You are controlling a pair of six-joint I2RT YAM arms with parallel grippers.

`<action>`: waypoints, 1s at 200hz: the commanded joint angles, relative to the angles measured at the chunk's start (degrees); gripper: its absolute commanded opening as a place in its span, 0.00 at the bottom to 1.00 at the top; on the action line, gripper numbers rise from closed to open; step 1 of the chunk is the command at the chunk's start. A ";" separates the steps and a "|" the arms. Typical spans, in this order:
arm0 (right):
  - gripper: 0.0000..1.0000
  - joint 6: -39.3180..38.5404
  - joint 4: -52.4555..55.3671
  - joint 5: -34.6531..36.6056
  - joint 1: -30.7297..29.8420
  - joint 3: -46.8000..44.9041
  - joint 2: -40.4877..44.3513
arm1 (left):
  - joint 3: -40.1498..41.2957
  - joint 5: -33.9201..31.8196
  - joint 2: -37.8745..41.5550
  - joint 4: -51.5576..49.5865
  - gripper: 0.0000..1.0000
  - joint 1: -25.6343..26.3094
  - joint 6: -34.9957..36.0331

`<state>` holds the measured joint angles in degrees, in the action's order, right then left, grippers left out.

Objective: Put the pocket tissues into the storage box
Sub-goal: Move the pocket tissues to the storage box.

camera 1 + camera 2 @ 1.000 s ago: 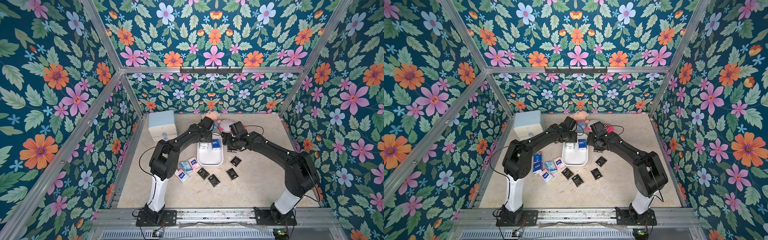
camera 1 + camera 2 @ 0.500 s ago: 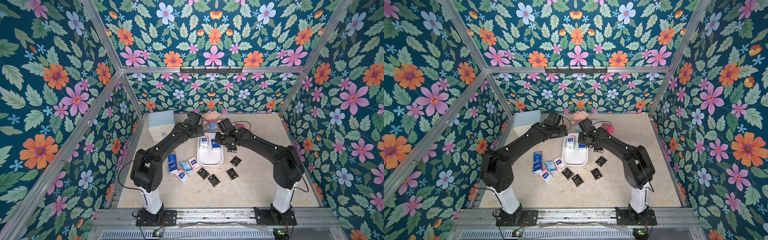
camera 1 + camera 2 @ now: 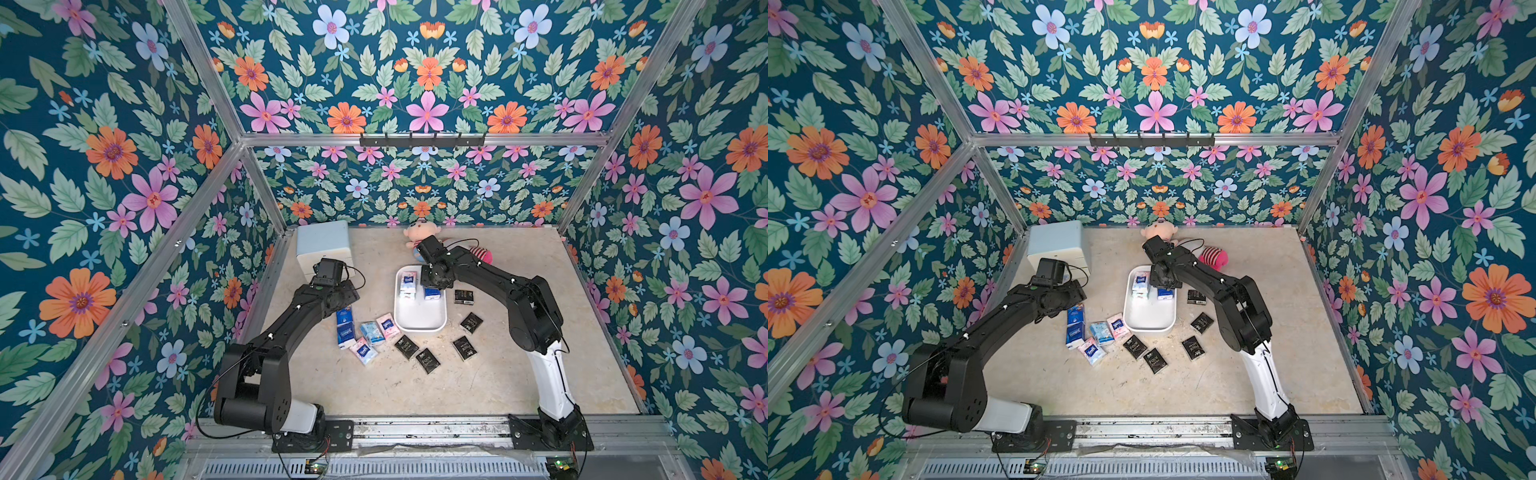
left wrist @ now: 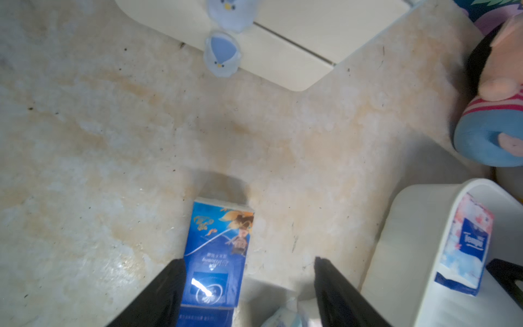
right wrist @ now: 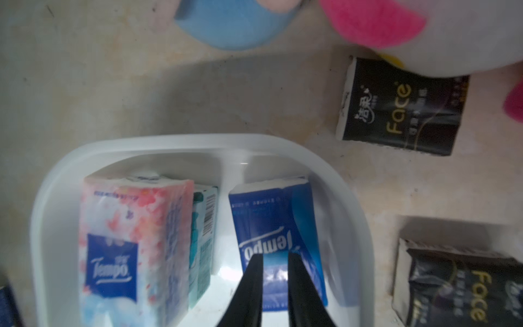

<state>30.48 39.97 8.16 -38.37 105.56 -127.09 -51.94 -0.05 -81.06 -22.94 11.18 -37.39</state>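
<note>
Nearest the arm bases, on the mottled beige table (image 3: 498,386), lie loose pocket tissues (image 3: 428,360): four black packets fanned just in front of and to the right of the storage box (image 3: 419,328). Left of the box is a cluster of five coloured packs: two dark blue packets (image 3: 346,334) end to end, a light blue packet (image 3: 372,332) and two pink-and-white ones. Left gripper (image 4: 249,263) hangs over the farther dark blue packet (image 4: 218,254), fingers (image 4: 334,283) spread wide. One finger overlaps the packet's long edge, the other is over bare table, and nothing is gripped. Storage box sits mid-table, white, its near half bare. In its far half a pink-and-white Tempo packet (image 5: 133,240) lies on top of a teal packet (image 5: 203,220), and a blue Tempo packet (image 5: 268,215) sits toward the right wall. Right gripper (image 5: 274,262) reaches down into the box, fingers drawn almost together with only a thin slit, tips at the blue packet's face. The wrist view does not show whether they touch it. A fifth black packet (image 3: 463,296) lies just outside the box's right wall. Beyond are a pale-headed plush doll (image 3: 415,232) and a pink striped plush (image 3: 482,254) near the back wall. A cream cabinet with light blue top (image 3: 324,243) stands in the far left corner, with bird-shaped knobs (image 4: 222,53) on its drawers.
</note>
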 commanded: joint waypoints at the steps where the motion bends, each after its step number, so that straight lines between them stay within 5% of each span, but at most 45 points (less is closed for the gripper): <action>1: 0.22 -0.46 1.66 0.66 -0.30 1.40 -1.67 | 2.58 -0.65 2.21 1.53 0.77 -1.36 -1.14; 73: 0.22 -1.32 -5.91 -10.29 -1.05 1.65 -3.21 | 5.98 0.23 5.45 2.02 0.77 -1.86 -3.05; 131: 0.24 0.81 -5.30 -5.34 -0.70 -1.56 3.65 | 5.71 -1.63 5.03 -1.27 0.79 -1.86 -1.43; 200: 0.50 0.45 -5.29 -3.94 -0.66 -8.72 12.29 | 8.20 -2.76 3.89 -0.89 0.84 -1.78 1.09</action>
<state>30.94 34.59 3.09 -38.96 98.98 -116.99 -43.99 -2.52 -76.18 -24.47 9.39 -38.24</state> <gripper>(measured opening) 0.438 0.845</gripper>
